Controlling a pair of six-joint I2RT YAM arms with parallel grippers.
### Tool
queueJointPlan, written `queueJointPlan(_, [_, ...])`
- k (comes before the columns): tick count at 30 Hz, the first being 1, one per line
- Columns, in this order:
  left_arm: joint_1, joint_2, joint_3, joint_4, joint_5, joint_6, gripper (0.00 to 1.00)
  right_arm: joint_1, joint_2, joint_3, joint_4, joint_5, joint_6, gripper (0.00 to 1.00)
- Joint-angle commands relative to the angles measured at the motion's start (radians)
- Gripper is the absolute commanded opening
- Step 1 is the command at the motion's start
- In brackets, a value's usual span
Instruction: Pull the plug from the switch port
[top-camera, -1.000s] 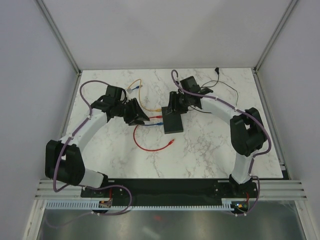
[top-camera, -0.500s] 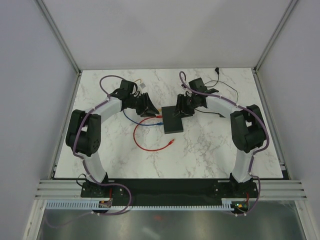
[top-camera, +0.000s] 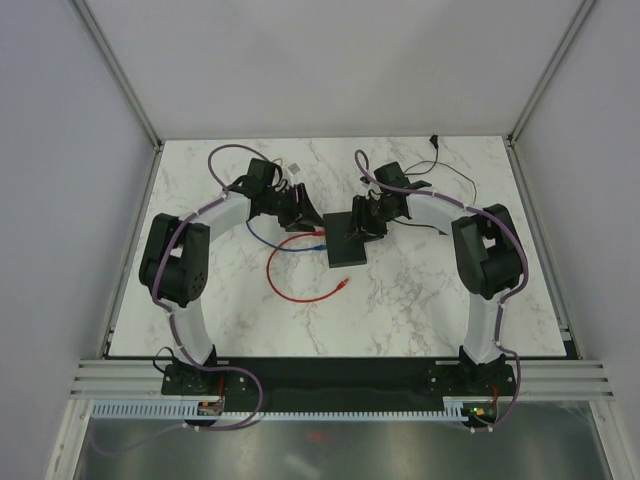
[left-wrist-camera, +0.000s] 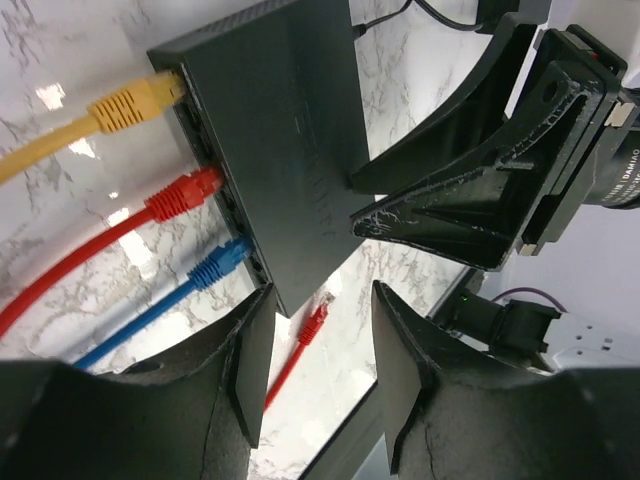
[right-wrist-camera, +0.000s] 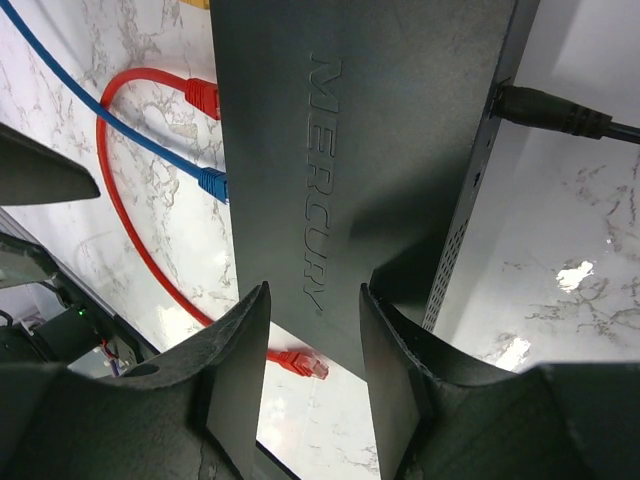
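Observation:
The black switch (top-camera: 345, 245) lies flat on the marble table. On its left side, a yellow plug (left-wrist-camera: 130, 105), a red plug (left-wrist-camera: 185, 195) and a blue plug (left-wrist-camera: 220, 262) sit in its ports. My left gripper (left-wrist-camera: 320, 295) is open and empty, just off the switch's port side near the blue plug; in the top view (top-camera: 300, 215) it is left of the switch. My right gripper (right-wrist-camera: 315, 295) is open, its jaws straddling the switch's top (right-wrist-camera: 350, 150) from the far right (top-camera: 360, 222). It grips nothing.
The red cable (top-camera: 290, 290) loops in front of the switch and ends in a loose red plug (top-camera: 345, 285). The blue cable (top-camera: 262, 240) runs left. A black power cable (right-wrist-camera: 545, 110) enters the switch's right side and trails to the back right (top-camera: 455, 175).
My left arm has swung in from the left and brought its gripper close to the switch's ports. My right gripper has shifted a little, staying over the switch.

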Motion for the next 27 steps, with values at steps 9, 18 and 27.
queueJointPlan(9, [-0.004,0.067,0.054,-0.035,0.017,0.356,0.50,0.000,0.010,-0.003,0.013,-0.036,-0.003,0.49])
queueJointPlan(18, [-0.036,0.148,0.075,-0.044,-0.037,0.401,0.54,0.000,0.006,-0.018,0.012,-0.031,-0.008,0.49])
queueJointPlan(27, [-0.046,0.191,0.104,-0.056,0.004,0.431,0.50,0.000,0.009,-0.020,0.004,-0.024,-0.020,0.49])
